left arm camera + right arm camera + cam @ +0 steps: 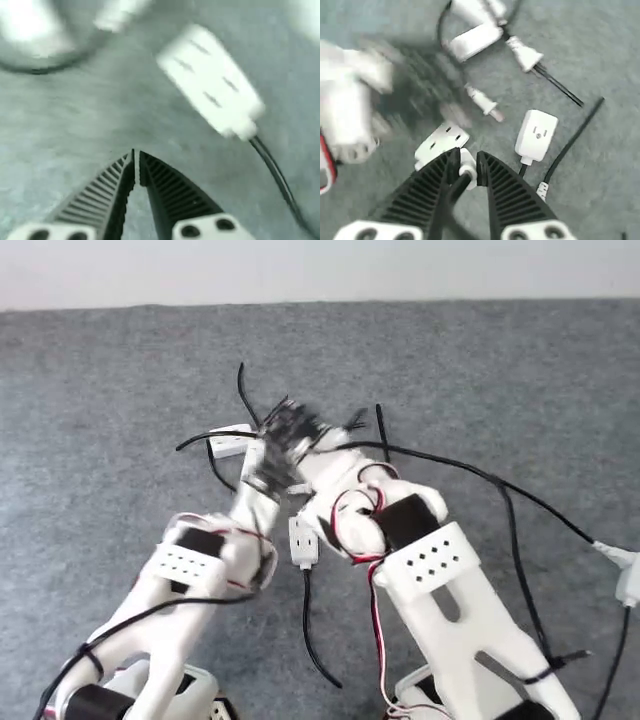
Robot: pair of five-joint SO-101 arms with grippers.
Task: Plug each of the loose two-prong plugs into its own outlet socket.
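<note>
Progress check. No plug is seated in any socket that we can see, so we judge the task at 0 done.

- The right gripper (pixel 467 156) has its fingers closed on a white cord end above a white multi-slot outlet (pixel 440 141), which lies flat on the grey carpet (pixel 600 45).
- The left gripper (pixel 136 156) has its fingers nearly together and holds nothing. It hangs over the carpet near a white slotted outlet (pixel 207 80). We cannot tell whether this is the same outlet.
- 2 two-prong plugs lie loose. The small plug (pixel 482 102) is near the multi-slot outlet, and the corded plug (pixel 526 56) is farther off.
- A single-socket outlet (pixel 536 131) lies apart from the others with its face bare.

Left to do: pick up each plug, align its prongs and insert it.
</note>
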